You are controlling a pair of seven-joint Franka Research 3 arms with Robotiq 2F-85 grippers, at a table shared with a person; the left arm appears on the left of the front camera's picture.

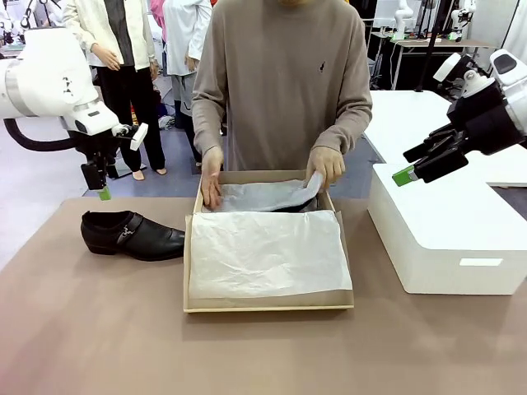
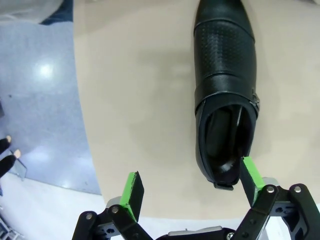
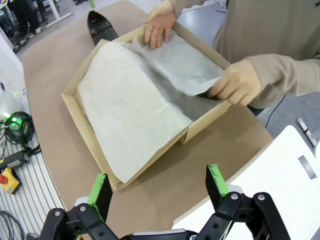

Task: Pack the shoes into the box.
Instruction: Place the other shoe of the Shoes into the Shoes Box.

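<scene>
- While one shoe (image 1: 132, 234) lies outside at nine o'clock of the box (image 1: 268, 308), packing is judged unfinished.
- Left gripper (image 2: 190, 186), over that shoe, and right gripper (image 3: 157, 186): fingers apart, empty.

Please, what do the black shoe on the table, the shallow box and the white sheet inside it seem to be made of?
The shoe looks like black leather or imitation: smooth, slightly glossy, with a perforated panel and a small metal-looking buckle. The box seems matte tan cardboard, with thin folded walls. The white sheet looks like thin tissue paper: it creases and folds softly.
</scene>
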